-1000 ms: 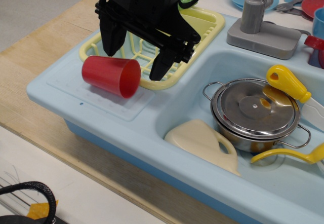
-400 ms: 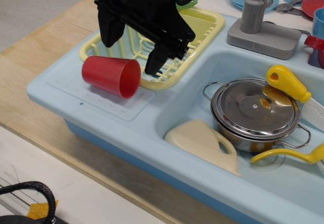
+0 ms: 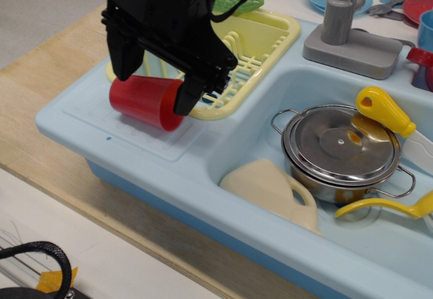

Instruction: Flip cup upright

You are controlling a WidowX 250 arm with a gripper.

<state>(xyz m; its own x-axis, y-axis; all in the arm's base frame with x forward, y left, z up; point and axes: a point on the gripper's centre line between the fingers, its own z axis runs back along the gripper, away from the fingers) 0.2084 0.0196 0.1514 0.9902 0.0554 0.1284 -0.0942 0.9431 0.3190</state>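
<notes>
A pale wooden bench (image 3: 47, 103) carries a light-blue toy sink (image 3: 135, 151), and most of the action sits on the flat drainboard at its near-left corner. The cup (image 3: 144, 101) lies on its side there, mouth turned toward the basin, touching the front edge of the yellow rack (image 3: 260, 42) behind it. The end effector (image 3: 157, 82) hangs right over the cup with its black fingers spread wide, one fingertip still above the cup's side, short of the closed end, and the other just in front of the open rim, so the cup is not yet between them. I can't tell whether either finger is actually touching the plastic; nothing looks pinched and the cup seems to rest wholly on the drainboard. As far as I can judge, the reach is still under way and the fingers are lined up along the cup's length, but the grasp itself has not happened, and neither has the lift, the turn or the setting down. So the real work of the task is all ahead. Off to the right of the end effector, down in the basin, sit a lidded steel pot (image 3: 344, 151) and a cream mug (image 3: 270, 189) on its side, both well apart from the cup and out of the way. A grey tap (image 3: 342, 25) stands beyond the rack.
</notes>
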